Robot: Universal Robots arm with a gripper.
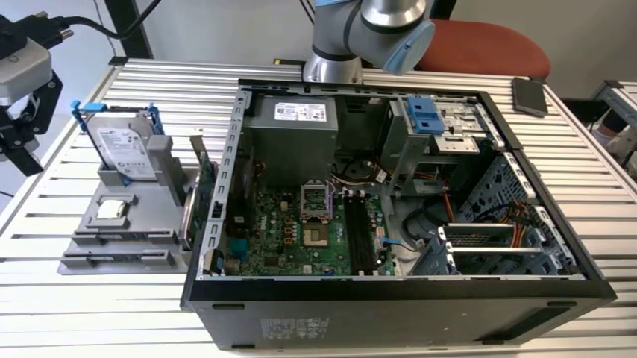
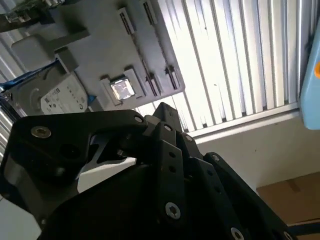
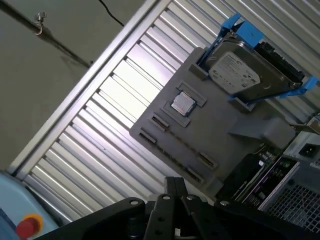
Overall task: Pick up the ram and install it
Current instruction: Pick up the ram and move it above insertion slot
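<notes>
Tool (image 1: pixel 24 123): black, hanging above the slatted surface (image 1: pixel 100 313), just off the grey parts holder (image 1: pixel 149 224) on the holder's side away from the computer case (image 1: pixel 398 313). Open, closed or gripping: closed, and empty.
Ram: cannot place it for certain.
Holder slots (image 3: pixel 160 122): two narrow ones at the holder's end away from the hard drive (image 1: pixel 124 145). In both wrist views a thin dark strip runs along each.
Memory sockets (image 1: pixel 356 231): inside the case, past the expansion card (image 1: pixel 204 198) that stands at the holder's case-side edge. They are dark long strips, and whether a stick sits in one is too small to tell.
Long axis: holder slots run across the holder's length and the sockets run along it, so roughly at right angles, by my judgement.
Bearing: holder lies below the tool; sockets lie beyond the holder, well apart from the tool.
Exterior view: tool, holder and sockets together.
Wrist views: holder from above, with the processor chip (image 3: pixel 182 102) between drive and slots.
</notes>
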